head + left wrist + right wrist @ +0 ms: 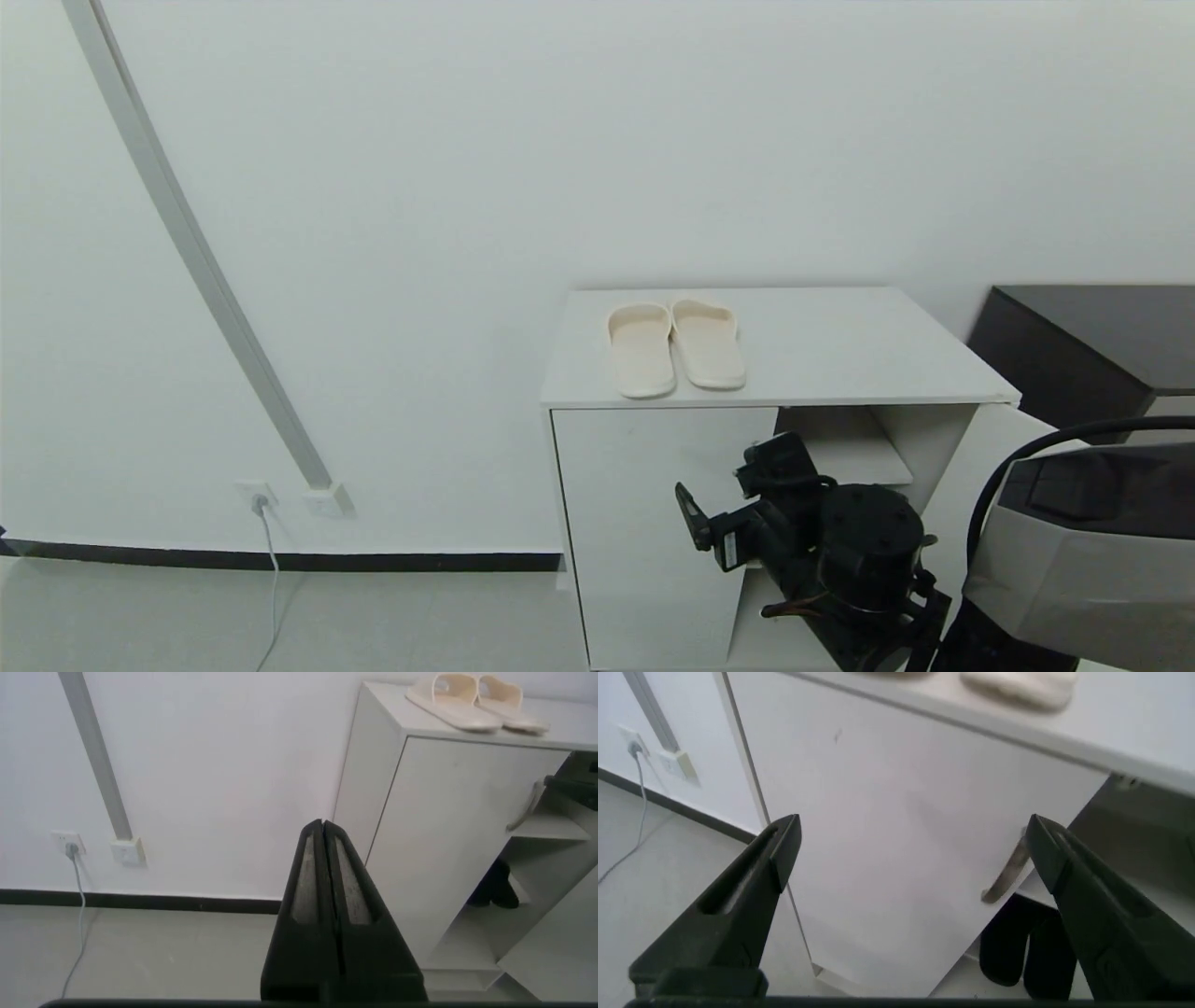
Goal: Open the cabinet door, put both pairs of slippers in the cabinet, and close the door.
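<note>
Cream slippers (686, 347) lie paired atop the white cabinet (653, 523).

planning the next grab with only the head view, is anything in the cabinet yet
Observer: Yes, black slippers sit below the shelf.
Operator: where's the shut door's handle
Observer: The handle is on that door's inner edge, just ahead of the open right gripper.
Operator: and the left gripper
Observer: The left gripper is shut, holding nothing.
</note>
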Controlling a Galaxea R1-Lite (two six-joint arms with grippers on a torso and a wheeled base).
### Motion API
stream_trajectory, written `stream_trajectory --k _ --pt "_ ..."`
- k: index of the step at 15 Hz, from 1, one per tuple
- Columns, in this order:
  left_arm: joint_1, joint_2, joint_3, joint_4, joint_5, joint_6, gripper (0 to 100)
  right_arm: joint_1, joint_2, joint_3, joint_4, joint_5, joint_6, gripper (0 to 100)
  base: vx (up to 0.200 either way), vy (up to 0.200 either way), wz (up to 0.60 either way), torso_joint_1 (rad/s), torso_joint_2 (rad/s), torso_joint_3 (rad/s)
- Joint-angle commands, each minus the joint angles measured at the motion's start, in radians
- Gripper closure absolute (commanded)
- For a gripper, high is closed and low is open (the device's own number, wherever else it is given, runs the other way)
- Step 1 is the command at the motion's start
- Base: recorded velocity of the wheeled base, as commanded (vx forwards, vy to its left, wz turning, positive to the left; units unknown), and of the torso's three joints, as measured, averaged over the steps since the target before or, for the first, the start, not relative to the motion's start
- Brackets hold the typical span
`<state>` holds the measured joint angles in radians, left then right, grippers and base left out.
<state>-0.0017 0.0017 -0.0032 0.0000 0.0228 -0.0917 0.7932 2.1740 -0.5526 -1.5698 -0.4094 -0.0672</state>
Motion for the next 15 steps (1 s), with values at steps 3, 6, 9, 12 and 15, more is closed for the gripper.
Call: stream_trajectory --k 3,6,9,12,15 --pt "0.0 0.0 0.0 0.0 0.0 0.0 100 0.0 0.01 -0.001 -0.001 0.0 0.0 0 0.0 0.0 0.0 0.264 -0.6 -0.331" --pt "0.0 0.0 0.0 0.0 0.0 0.0 100 0.0 0.01 0.002 -0.001 0.0 0.0 0 0.0 0.0 0.0 0.204 -0.44 -0.242" --pt "0.0 0.0 0.0 0.0 0.0 0.0 100 0.0 0.012 0.002 -0.001 0.001 -0.002 0 0.0 0.0 0.0 0.177 -0.38 -0.209" --pt "0.0 0.0 0.0 0.0 0.0 0.0 100 -0.005 0.026 -0.027 -0.001 0.006 -0.014 0 0.0 0.0 0.0 0.08 -0.17 -0.089" --pt "0.0 0.0 0.0 0.0 0.0 0.0 100 -0.025 -0.005 -0.201 0.185 0.007 -0.014 0 0.0 0.0 0.0 0.0 0.0 0.0"
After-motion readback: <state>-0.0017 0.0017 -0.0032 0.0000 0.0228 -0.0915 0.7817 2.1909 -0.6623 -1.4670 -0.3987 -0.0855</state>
